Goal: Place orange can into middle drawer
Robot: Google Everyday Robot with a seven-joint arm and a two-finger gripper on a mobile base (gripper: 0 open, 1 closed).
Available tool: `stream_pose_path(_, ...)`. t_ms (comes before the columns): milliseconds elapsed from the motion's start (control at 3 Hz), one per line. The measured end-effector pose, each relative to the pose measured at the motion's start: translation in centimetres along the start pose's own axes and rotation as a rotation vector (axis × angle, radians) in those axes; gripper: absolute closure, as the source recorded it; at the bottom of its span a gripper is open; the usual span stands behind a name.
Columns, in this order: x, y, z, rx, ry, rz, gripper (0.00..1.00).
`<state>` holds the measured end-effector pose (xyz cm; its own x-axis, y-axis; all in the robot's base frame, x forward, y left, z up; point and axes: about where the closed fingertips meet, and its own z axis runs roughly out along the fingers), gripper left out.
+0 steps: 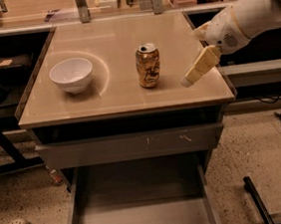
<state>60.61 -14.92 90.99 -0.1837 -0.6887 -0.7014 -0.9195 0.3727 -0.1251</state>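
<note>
On the tabletop (124,98) above the open middle drawer (142,221), your gripper (189,79), its jaws wide open, hung just right of the upright orange can (148,65), which a glancing sideways approach could have toppled.

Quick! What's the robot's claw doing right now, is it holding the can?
Claw: holds nothing; it hovers over the table's right edge, apart from the orange can. Open or closed: open.
</note>
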Motion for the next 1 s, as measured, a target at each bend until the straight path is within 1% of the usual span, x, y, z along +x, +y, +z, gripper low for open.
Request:
stream_pose_path(333,-1.4,-1.9,2.6,-0.012,-0.043,0.002,0.0)
stream_pose_path(667,-2.8,-3.1,5.0,-0.032,-0.08,0.018,0.0)
stream_pose_path(1000,-2.9,-3.2,5.2,-0.035,-0.083,0.019,0.0)
